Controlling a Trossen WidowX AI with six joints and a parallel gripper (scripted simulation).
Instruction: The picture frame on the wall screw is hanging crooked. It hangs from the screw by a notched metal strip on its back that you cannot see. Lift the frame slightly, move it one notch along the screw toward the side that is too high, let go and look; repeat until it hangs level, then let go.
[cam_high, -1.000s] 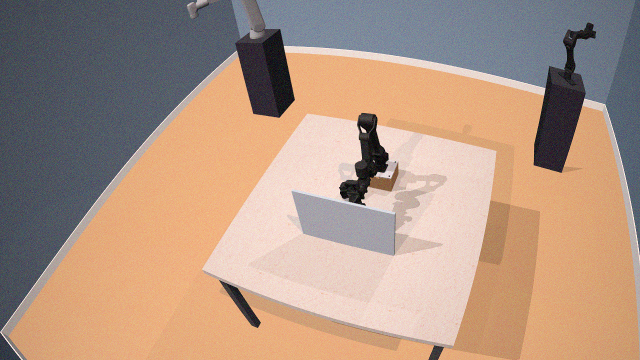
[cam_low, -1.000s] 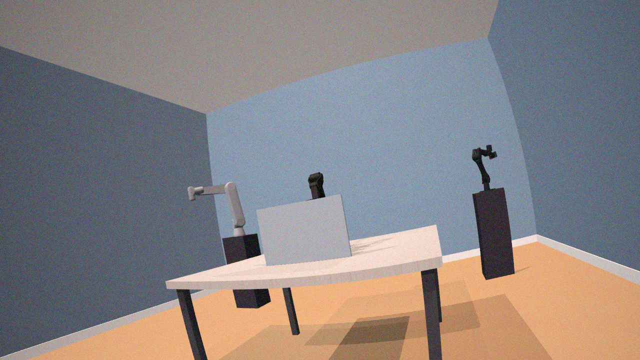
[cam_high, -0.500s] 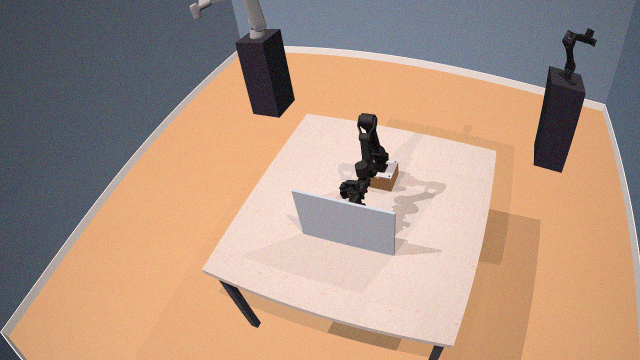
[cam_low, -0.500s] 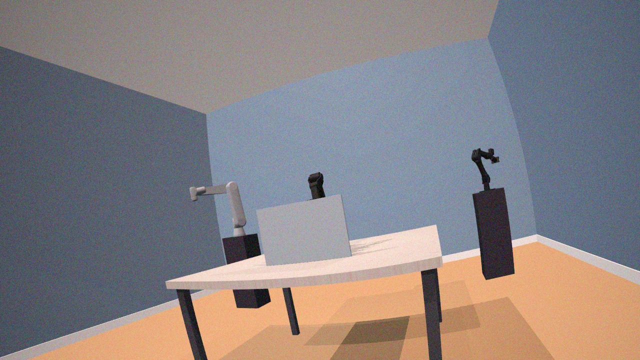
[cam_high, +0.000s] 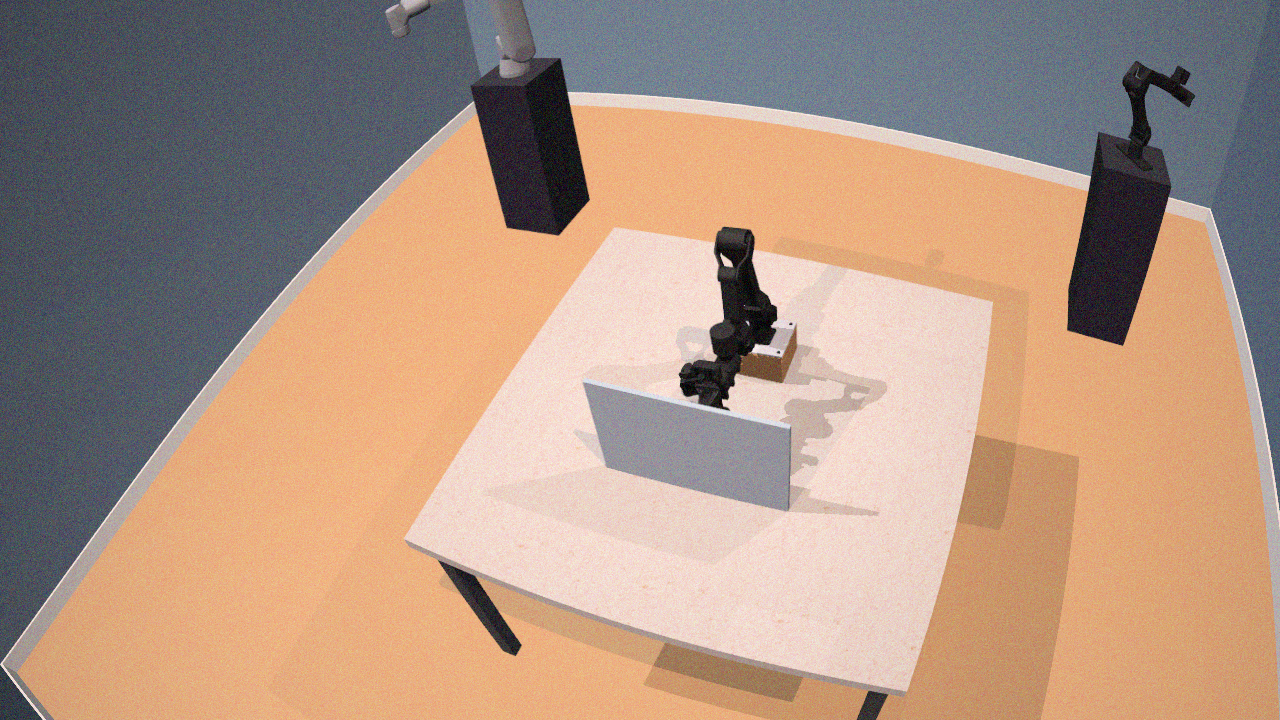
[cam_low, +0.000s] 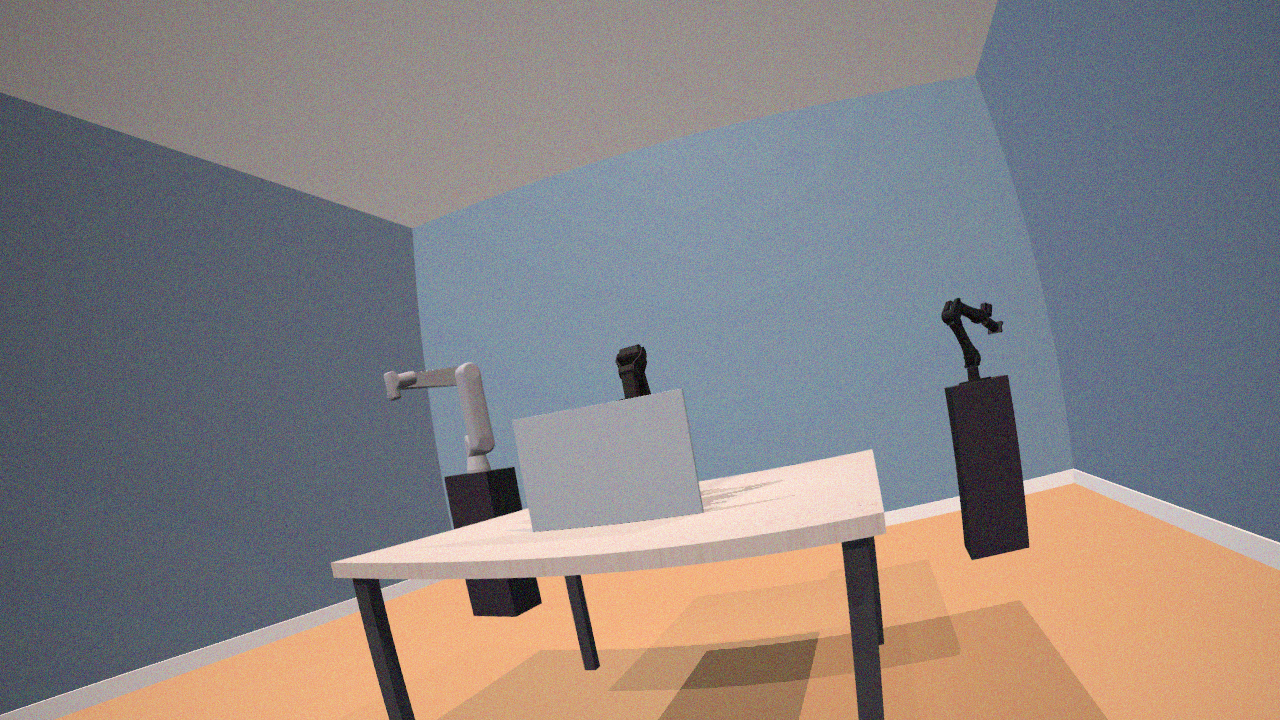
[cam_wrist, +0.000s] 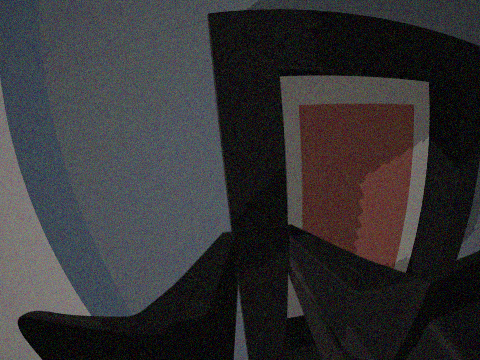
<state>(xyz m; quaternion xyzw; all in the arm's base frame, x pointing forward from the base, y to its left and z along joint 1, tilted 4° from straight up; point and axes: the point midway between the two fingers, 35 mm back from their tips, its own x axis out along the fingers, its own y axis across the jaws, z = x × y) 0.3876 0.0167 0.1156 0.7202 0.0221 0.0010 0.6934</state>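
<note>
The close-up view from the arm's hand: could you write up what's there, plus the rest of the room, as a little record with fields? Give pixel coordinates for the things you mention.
picture frame: black (cam_wrist: 255, 120), with a pale border (cam_wrist: 292, 150) around a red picture (cam_wrist: 330, 165)
gripper: closed on the frame's side bar (cam_wrist: 261, 250)
upright panel: pale blue-grey, standing on the table (cam_high: 698, 452) (cam_low: 608, 465)
table: pale top, dark legs (cam_high: 537, 519) (cam_low: 769, 501)
working arm: black, behind the panel in the outside view (cam_high: 738, 286) (cam_low: 631, 362)
other arms: one light grey (cam_low: 474, 402), one black (cam_low: 964, 340), each on a dark pedestal
screw: not visible
level or crooked: cannot tell

Black tool (cam_high: 713, 404) (cam_wrist: 258, 239) closed at panel height.Black arm (cam_high: 739, 291) (cam_low: 633, 368) bent, tool (cam_high: 713, 405) (cam_wrist: 258, 239) clamped.
</note>
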